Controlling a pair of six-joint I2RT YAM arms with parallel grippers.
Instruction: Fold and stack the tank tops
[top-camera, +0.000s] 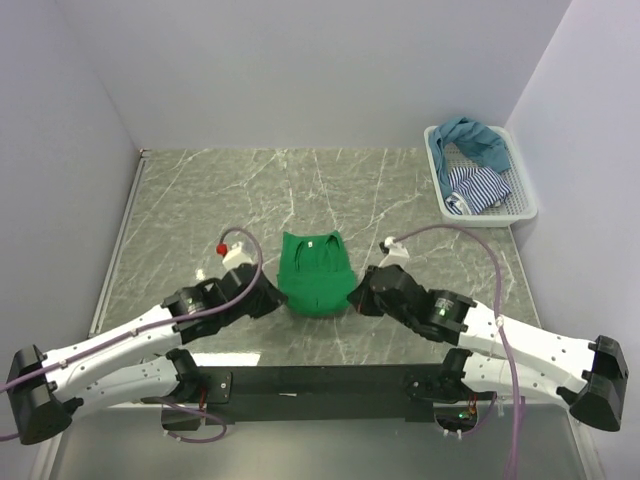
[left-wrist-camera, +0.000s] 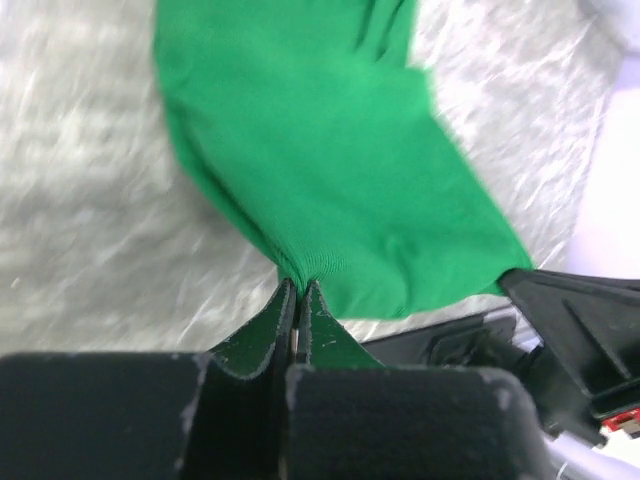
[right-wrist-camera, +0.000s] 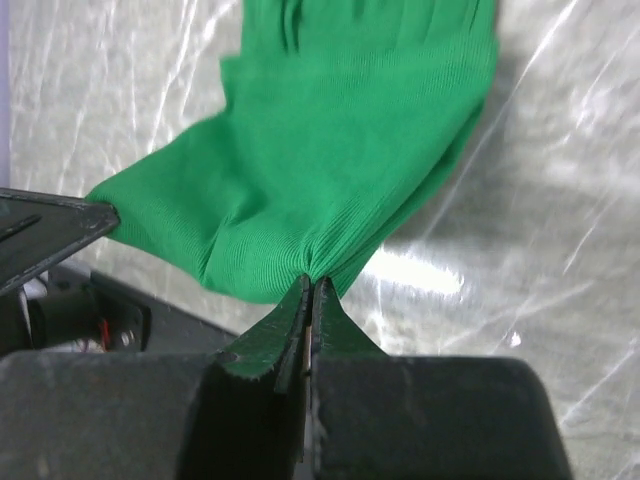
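A bright green tank top lies on the marble table near the arm bases, its straps pointing to the far side. My left gripper is shut on the top's near left corner; in the left wrist view the green fabric bunches into the pinch of that gripper. My right gripper is shut on the near right corner, and the cloth gathers at its tips. A teal-blue tank top and a navy-and-white striped one lie in the basket.
A white mesh basket stands at the far right corner against the wall. The black base rail runs along the near edge. White walls close in the table on the left, far and right sides.
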